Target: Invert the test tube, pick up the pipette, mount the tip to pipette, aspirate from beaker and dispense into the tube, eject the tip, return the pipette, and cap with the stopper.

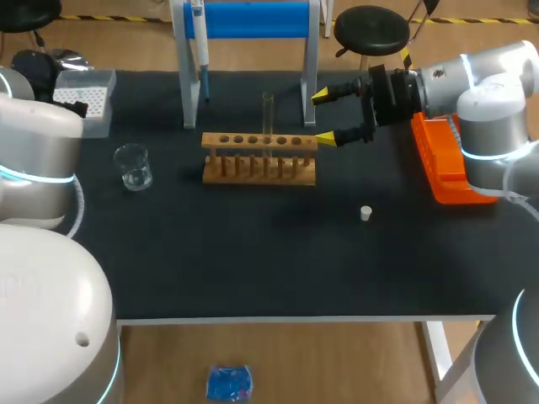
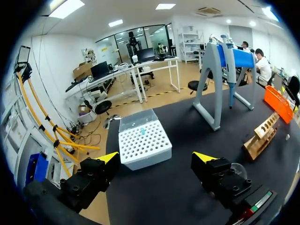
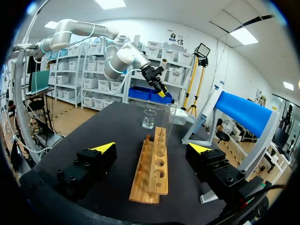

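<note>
A clear test tube (image 1: 268, 114) stands upright in the wooden rack (image 1: 259, 157) at mid table. My right gripper (image 1: 324, 116) hovers open just right of the rack's end, level with the tube. In the right wrist view the rack (image 3: 152, 171) runs ahead between the open fingers, with the tube (image 3: 169, 123) standing farther along it. The pipette (image 1: 200, 50) hangs on the blue stand (image 1: 253, 21). A glass beaker (image 1: 133, 166) is at the left and a small white stopper (image 1: 365, 213) at the right. My left gripper (image 2: 157, 158) is open, facing the white tip box (image 2: 143, 140).
The tip box (image 1: 84, 97) sits at the far left corner. An orange tray (image 1: 446, 160) lies along the right edge under my right arm. In the left wrist view the beaker (image 2: 236, 169) shows behind one finger, and the stand (image 2: 225, 70) rises beyond.
</note>
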You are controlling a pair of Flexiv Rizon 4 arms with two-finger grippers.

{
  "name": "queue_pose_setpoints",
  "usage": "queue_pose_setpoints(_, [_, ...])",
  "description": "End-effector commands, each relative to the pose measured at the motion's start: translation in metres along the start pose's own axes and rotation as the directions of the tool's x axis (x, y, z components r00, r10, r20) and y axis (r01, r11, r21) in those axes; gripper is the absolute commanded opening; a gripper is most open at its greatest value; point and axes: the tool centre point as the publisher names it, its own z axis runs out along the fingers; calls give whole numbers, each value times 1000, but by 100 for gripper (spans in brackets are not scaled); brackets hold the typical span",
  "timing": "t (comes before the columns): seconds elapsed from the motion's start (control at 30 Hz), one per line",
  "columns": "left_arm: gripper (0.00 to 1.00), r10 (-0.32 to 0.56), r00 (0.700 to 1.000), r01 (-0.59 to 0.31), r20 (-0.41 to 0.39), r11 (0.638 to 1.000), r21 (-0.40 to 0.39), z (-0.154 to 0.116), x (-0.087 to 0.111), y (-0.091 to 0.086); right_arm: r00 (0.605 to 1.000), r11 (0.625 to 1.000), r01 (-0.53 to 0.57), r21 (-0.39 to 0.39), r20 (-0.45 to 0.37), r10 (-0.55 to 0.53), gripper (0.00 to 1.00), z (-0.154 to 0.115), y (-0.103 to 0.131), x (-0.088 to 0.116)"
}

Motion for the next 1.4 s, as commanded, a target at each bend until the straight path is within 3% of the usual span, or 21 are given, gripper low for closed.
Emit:
queue_pose_setpoints(0.03, [100, -11, 1000, 11, -2, 1000, -25, 3, -5, 0, 1000, 1000, 1, 1, 1, -1, 100, 0, 0, 0])
queue_pose_setpoints(0.17, [100, -83, 996, 84, 31, 995, -57, 30, -23, 8, 1000, 1000, 1, 1, 1, -1, 100, 0, 0, 0])
queue_pose_setpoints(0.4, [100, -169, 982, 174, 81, 983, -64, 61, -40, -5, 1000, 1000, 1, 1, 1, -1, 100, 0, 0, 0])
queue_pose_setpoints(1.17, [100, -192, 981, 193, 23, 978, -84, 120, -22, -29, 1000, 1000, 1, 1, 1, -1, 100, 0, 0, 0])
queue_pose_setpoints(1.23, [82, -204, 979, 205, 23, 975, -83, 123, -23, -29, 1000, 1000, 1, 1, 1, -1, 100, 0, 0, 0])
queue_pose_setpoints(1.4, [74, -226, 974, 227, 23, 970, -88, 130, -23, -29, 1000, 1000, 1, 1, 1, -1, 100, 0, 0, 0])
